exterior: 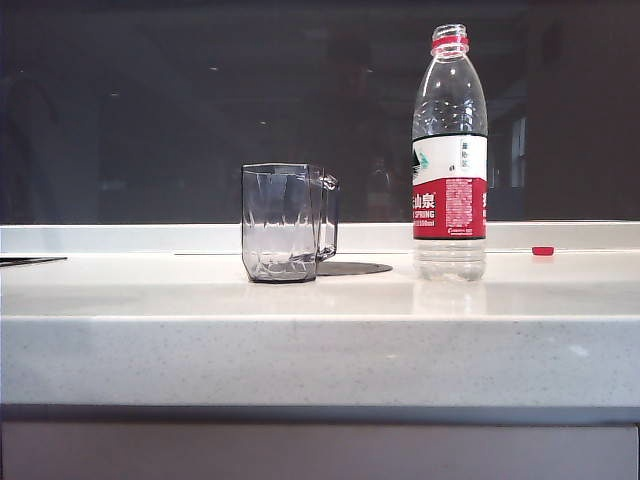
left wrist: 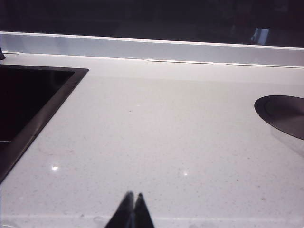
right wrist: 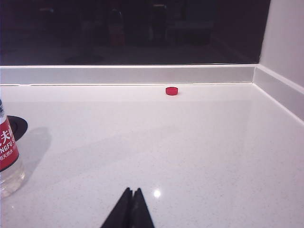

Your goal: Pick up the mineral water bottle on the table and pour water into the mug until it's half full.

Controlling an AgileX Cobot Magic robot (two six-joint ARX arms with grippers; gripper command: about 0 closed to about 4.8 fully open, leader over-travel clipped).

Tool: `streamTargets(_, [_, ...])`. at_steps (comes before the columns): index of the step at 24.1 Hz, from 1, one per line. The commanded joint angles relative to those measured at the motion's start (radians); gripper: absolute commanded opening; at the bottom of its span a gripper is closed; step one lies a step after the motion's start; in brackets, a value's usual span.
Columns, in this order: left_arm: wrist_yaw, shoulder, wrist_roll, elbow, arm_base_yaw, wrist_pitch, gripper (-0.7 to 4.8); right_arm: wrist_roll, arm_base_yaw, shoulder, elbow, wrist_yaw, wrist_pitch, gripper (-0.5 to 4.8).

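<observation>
Mineral water bottle: tall clear plastic, red neck ring, white-and-red label, upright on the white speckled stone bench, uncapped. Its small red cap lies well ahead of the right tool, near the back ledge. The bottle stands ahead of that tool and off to one side, so it is probably the nearer one for the pick.

Mug: clear smoky faceted glass, glass handle turned toward the bottle, upright, apparently empty, standing apart from the bottle. Mouth up, ready to receive water.

Right tool: well above bare bench, tips pressed together, holding nothing.

Left tool: likewise pinched closed and empty, over bare bench. A dark recessed sink opens ahead to one side; a dark round disc lies ahead to the other.

Open room: bare bench ahead of both tools. Limits: raised back ledge, side wall beside the right tool.
</observation>
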Motion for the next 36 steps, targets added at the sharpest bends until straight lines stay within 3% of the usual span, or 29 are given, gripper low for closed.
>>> streamTargets(1, [0.004, 0.000, 0.002, 0.003, 0.000, 0.006, -0.04, -0.003, 0.002, -0.002, -0.003, 0.002, 0.018, -0.08])
streamTargets(10, [0.004, 0.000, 0.002, 0.002, -0.009, 0.006, -0.04, 0.009, 0.002, -0.002, -0.003, -0.008, 0.018, -0.08])
streamTargets(13, [0.000, 0.000, 0.002, 0.002, -0.123, 0.006, -0.04, 0.222, 0.002, -0.002, -0.003, -0.044, 0.018, -0.02])
streamTargets(16, [0.001, 0.000, 0.002, 0.002, -0.253, 0.006, -0.04, 0.385, 0.002, -0.002, -0.003, -0.113, 0.019, 0.58])
streamTargets(19, [0.006, 0.000, 0.002, 0.002, -0.462, 0.006, -0.04, 0.478, 0.005, -0.002, -0.003, -0.251, 0.025, 0.76])
streamTargets(21, [0.006, 0.000, 0.002, 0.003, -0.548, 0.006, -0.04, 0.522, 0.005, -0.002, -0.003, -0.306, 0.026, 0.98])
streamTargets(25, [0.005, 0.000, 0.002, 0.003, -0.592, 0.006, -0.04, 0.575, 0.026, 0.002, 0.020, -0.344, 0.033, 0.95])
streamTargets(28, [0.004, 0.000, 0.002, 0.002, -0.600, 0.006, -0.04, 0.563, 0.105, 0.029, 0.059, -0.299, 0.032, 1.00])
streamTargets(30, [0.004, 0.000, 0.002, 0.002, -0.600, 0.006, -0.04, 0.504, 0.174, 0.075, 0.080, -0.256, 0.034, 1.46])
streamTargets(33, [0.004, 0.000, 0.002, 0.002, -0.600, 0.006, -0.04, 0.394, 0.298, 0.180, 0.099, -0.165, 0.061, 2.57])
streamTargets(34, [0.004, 0.000, 0.002, 0.002, -0.600, 0.006, -0.04, 0.343, 0.351, 0.232, 0.099, -0.128, 0.104, 3.29])
streamTargets(35, [0.004, 0.000, 0.002, 0.002, -0.600, 0.006, -0.04, 0.237, 0.440, 0.325, 0.098, -0.053, 0.192, 4.36])
streamTargets(36, [0.004, 0.000, 0.002, 0.002, -0.600, 0.006, -0.04, 0.114, 0.534, 0.444, 0.099, 0.080, 0.310, 4.79])
